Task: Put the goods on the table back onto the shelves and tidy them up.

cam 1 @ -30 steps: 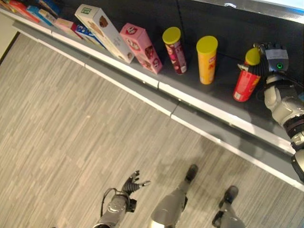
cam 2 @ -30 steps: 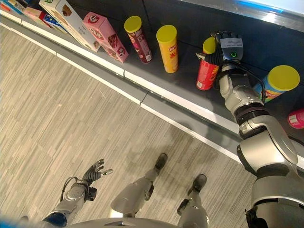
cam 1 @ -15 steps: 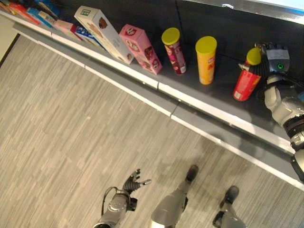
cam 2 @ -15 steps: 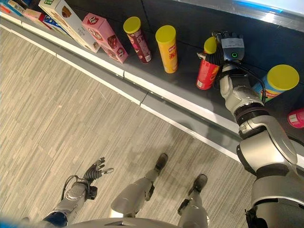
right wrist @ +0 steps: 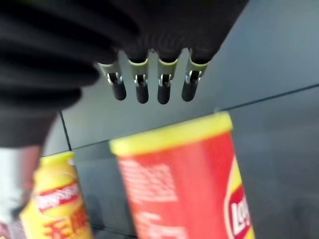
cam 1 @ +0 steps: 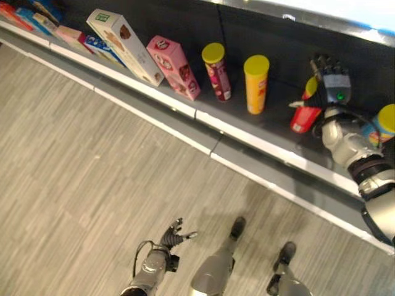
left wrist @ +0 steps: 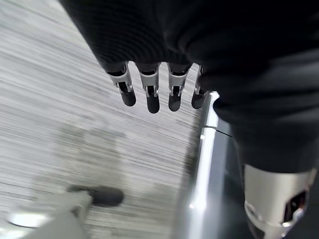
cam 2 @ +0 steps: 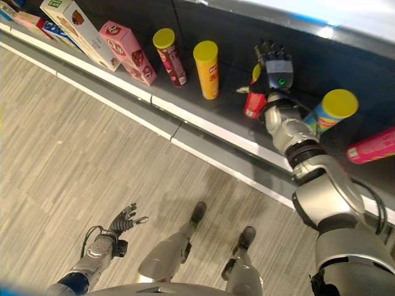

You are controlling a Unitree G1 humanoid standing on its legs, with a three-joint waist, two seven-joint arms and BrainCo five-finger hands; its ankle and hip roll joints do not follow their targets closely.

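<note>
Right now the right hand [cam 2: 271, 69] is at the red can [cam 2: 254, 98] on the shelf [cam 1: 265, 132], its fingers [right wrist: 141, 84] straight and spread above the yellow lid, gripping nothing. The can stands well back from the shelf's front edge, between the orange can [cam 1: 255, 83] and a blue can [cam 2: 330, 110]; a pink can [cam 2: 372, 145] stands upright toward the right end. Placing looks done, so the step seems to be the release. Next, the hand should lift clear without tipping the can. The left hand [cam 1: 173, 233] hangs relaxed over the floor [cam 1: 80, 172].
</note>
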